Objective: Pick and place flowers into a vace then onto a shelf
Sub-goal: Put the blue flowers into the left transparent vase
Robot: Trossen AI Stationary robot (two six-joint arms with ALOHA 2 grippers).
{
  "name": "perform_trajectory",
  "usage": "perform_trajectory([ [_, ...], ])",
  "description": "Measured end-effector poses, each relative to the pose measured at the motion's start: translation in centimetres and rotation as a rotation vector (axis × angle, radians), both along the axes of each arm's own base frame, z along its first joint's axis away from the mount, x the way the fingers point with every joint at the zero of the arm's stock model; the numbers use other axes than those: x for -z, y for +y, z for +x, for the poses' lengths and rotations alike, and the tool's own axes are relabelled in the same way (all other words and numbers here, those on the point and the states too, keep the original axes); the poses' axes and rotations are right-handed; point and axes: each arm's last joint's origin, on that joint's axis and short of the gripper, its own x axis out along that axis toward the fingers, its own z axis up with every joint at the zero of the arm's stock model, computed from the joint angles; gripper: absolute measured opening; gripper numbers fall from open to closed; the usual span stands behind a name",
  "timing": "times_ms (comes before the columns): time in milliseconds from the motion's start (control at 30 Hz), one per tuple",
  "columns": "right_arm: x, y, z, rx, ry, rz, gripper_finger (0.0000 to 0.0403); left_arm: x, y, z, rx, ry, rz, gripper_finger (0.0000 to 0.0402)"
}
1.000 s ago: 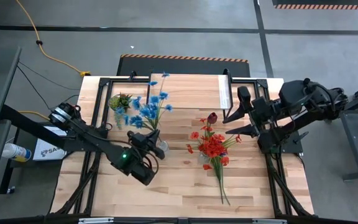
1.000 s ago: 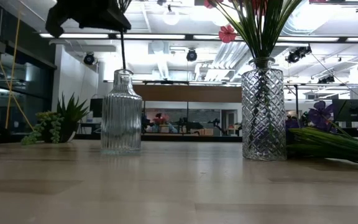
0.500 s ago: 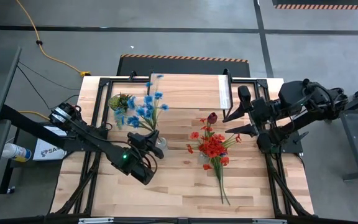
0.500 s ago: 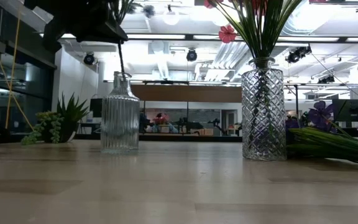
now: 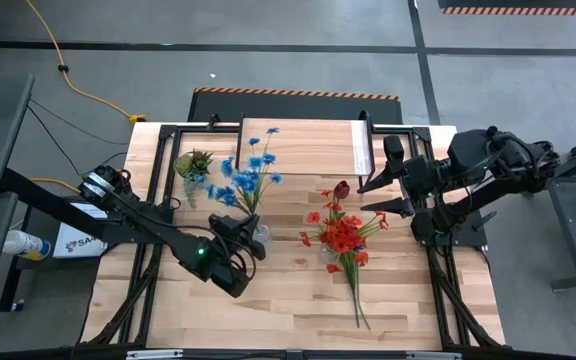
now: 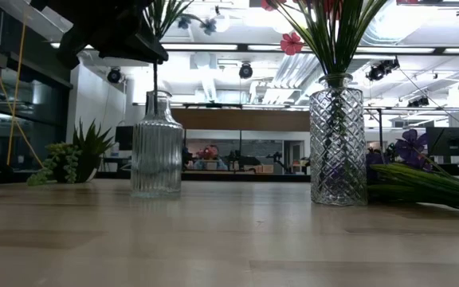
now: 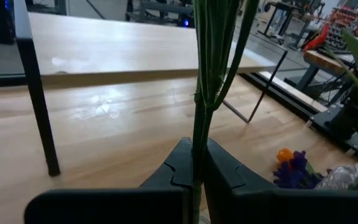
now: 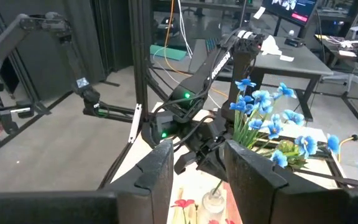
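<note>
Step in hand, by my read: getting the blue flowers (image 5: 245, 176) into the ribbed glass vase (image 6: 156, 145). Left gripper (image 5: 246, 234) sits right over that vase, jaws clamped on the bunch's green stems; left wrist view shows the stems pinched between its fingers (image 7: 225, 175). In low view the stem end runs down into the vase neck, so insertion looks begun, not finished. Red flowers (image 5: 342, 232) already stand in the diamond-cut vase (image 6: 338, 139); a purple flower (image 6: 411, 147) lies on the table (image 5: 288, 295) w/ long stems beside it. Shelf (image 5: 300, 147) at the far edge is bare. Right gripper (image 5: 383, 197) hovers near the red bunch, jaws part open, holding nothing. Next, prob.: lower stems straight, keep vase from tipping, release.
</note>
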Motion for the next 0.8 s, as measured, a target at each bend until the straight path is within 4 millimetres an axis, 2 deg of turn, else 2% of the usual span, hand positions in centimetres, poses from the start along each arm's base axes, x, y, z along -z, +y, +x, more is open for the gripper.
perform_trajectory([
  [467, 0.0, 0.0, 0.0, 0.002, 0.0, 0.0, 0.0135, 0.16, -0.12, 0.05, 0.033, 0.049, -0.043, 0.0063],
  [800, 0.0, 0.0, 0.0, 0.001, 0.0, 0.0, 0.0135, 0.12, -0.19, 0.14, 0.036, 0.039, -0.053, 0.0109],
])
